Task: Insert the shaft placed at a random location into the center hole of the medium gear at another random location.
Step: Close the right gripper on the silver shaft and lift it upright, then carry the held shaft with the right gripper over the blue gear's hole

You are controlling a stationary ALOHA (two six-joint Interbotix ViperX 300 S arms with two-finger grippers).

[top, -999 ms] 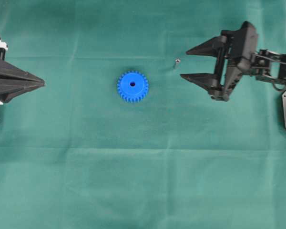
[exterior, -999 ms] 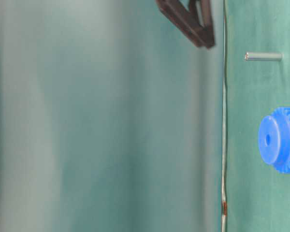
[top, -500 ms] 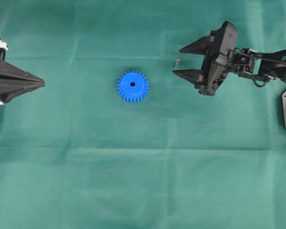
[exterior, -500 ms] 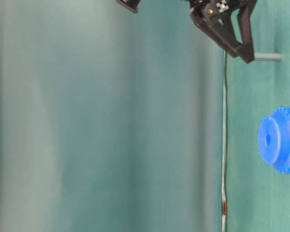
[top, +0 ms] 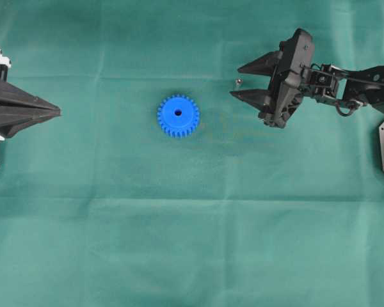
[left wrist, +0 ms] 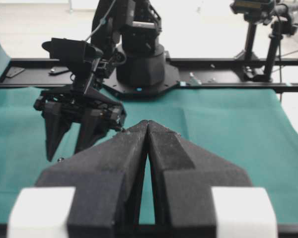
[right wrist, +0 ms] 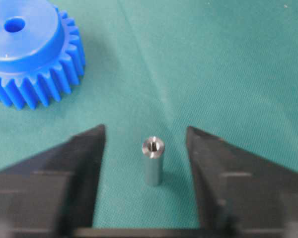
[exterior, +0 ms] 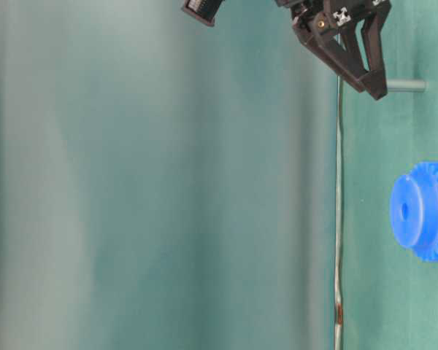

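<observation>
The shaft (right wrist: 152, 161) looks stiff, slick and easily toppled; the spread right end effector (right wrist: 145, 148) should pinch mid-length.

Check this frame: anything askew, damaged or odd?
Nothing stands out. The shaft stands upright on the cloth between the right gripper's open fingers, untouched. The gear lies flat, hole up and clear. The left gripper is shut, off to the side.
</observation>
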